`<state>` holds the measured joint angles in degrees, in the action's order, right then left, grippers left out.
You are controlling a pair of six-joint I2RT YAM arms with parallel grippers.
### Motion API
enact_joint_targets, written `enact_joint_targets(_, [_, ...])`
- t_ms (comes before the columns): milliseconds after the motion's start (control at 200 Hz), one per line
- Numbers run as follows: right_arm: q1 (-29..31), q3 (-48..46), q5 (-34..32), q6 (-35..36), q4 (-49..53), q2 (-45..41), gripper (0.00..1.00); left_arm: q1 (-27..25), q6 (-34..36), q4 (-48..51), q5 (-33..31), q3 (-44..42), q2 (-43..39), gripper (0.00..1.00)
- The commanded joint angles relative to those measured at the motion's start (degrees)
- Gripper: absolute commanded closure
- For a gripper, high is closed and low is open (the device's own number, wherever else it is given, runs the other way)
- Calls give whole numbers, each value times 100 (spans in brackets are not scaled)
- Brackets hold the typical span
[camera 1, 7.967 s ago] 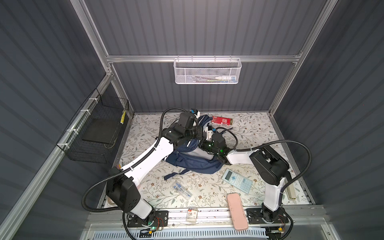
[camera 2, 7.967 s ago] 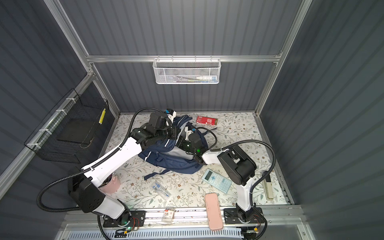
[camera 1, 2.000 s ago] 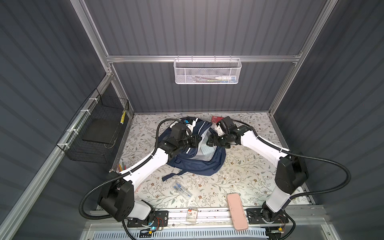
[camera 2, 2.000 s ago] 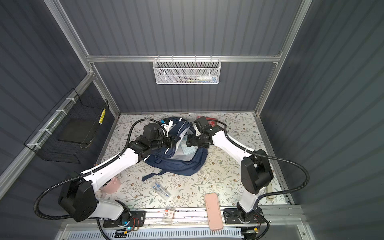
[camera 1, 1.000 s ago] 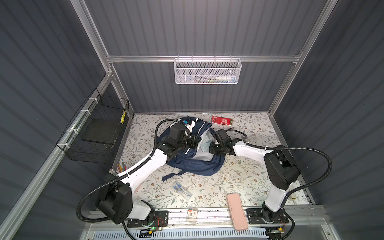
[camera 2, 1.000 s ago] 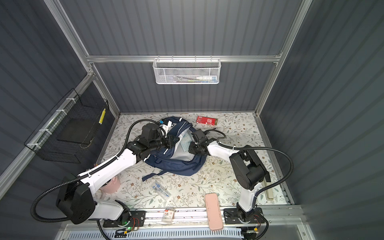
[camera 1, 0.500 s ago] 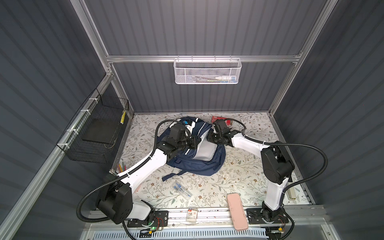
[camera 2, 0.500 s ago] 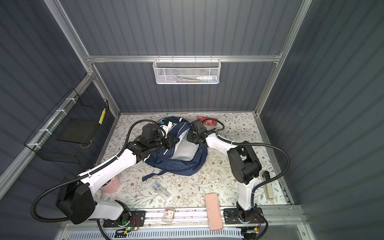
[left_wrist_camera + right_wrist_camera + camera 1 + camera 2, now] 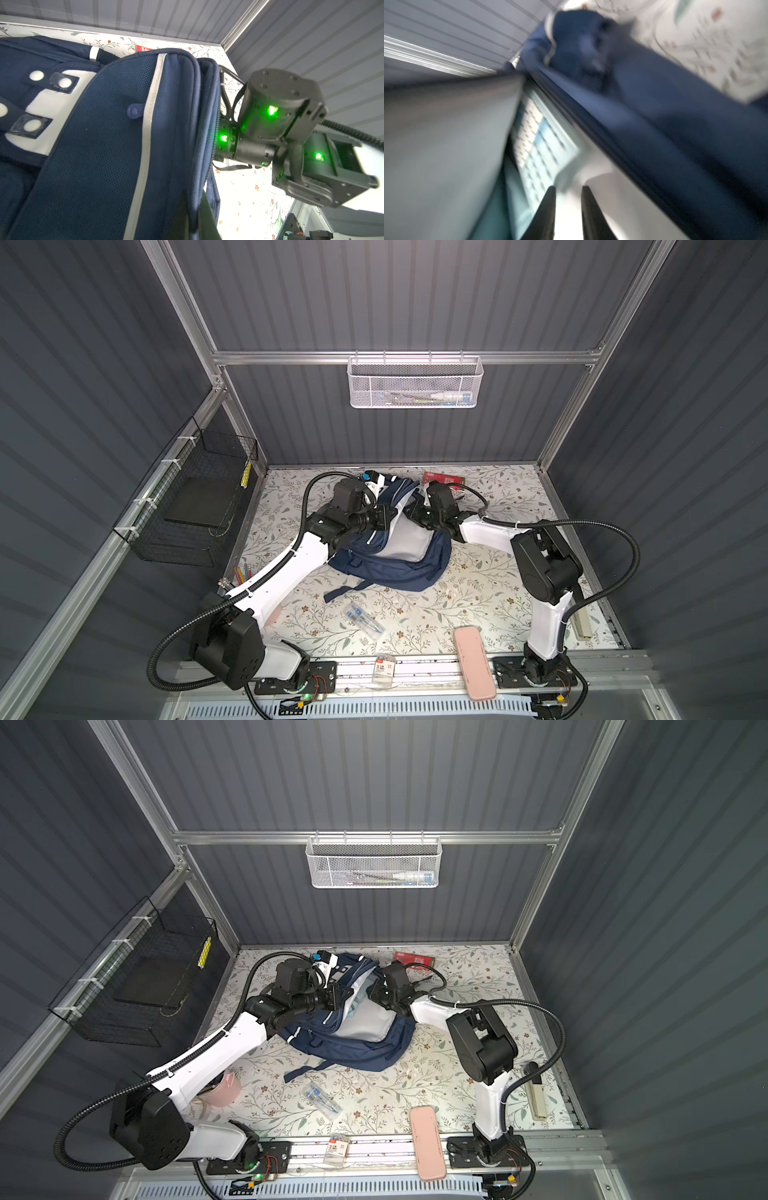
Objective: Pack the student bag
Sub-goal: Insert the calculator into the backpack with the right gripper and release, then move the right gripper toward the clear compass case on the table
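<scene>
while the left fingers (image 9: 207,224) are closed on the zip edge of the student bag (image 9: 395,572), holding its navy front panel raised, the right fingers (image 9: 548,207) stand slightly parted with nothing between them. their tips are inside the bag's mouth over the pale grey lining, though that wrist view is blurred. just beyond those tips a calculator (image 9: 542,141) lies inside the bag against the lining. in both top views the two arms meet at the open mouth from either side. the bag lies on the floral table (image 9: 498,497) toward the back wall, with a red packet (image 9: 444,478) behind it, a clear pack of pens (image 9: 365,620) in front and a pink case (image 9: 473,662) across the front rail.
</scene>
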<state>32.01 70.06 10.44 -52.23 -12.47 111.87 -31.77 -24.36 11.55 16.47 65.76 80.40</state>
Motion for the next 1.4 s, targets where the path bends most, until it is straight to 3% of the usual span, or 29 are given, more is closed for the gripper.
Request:
enact_joint_targets(0, [-9, -13, 27, -42, -259, -73, 81, 36, -168, -381, 199, 25, 54, 100])
enact_joint_targets(390, [121, 851, 372, -417, -672, 780, 84, 33, -187, -212, 286, 54, -28, 100])
enact_joint_targets(485, [9, 285, 462, -489, -1009, 351, 83, 46, -141, -161, -344, -71, -49, 100])
enact_joint_targets(545, [-121, -192, 599, -288, -980, -195, 72, 126, -96, -10, -469, -39, 37, 100])
enact_joint_targets(610, [-237, -507, 639, 234, -234, -847, 57, 162, -52, 66, -428, 33, 118, 100])
enact_joint_targets(745, [-282, -820, 318, 1976, 1728, -2077, 39, 171, -211, -255, -603, -129, 0, 100])
enact_joint_targets(850, [-283, -860, -794, 2851, 3211, -2807, 27, 181, -84, -209, -551, -74, -16, 100])
enact_joint_targets(911, [-319, -1105, -1090, 3095, 3443, -3240, 9, 181, -86, -225, -580, -106, -42, 100])
enact_joint_targets(1081, [-399, -1418, -359, 2935, 4177, -3836, 8, 214, -116, -446, -436, -258, -98, 100])
enact_joint_targets(1156, [-139, -1674, -110, 2718, 4040, -3949, 9, 215, -167, -496, -338, -274, -67, 100])
enact_joint_targets(1281, [970, -1863, -746, 2519, 3807, -3824, 7, 216, -275, -579, -159, -273, 22, 100])
enact_joint_targets(1391, [1853, -1468, -785, 2235, 4068, -3281, 3, 215, -396, -575, -131, -260, 72, 100])
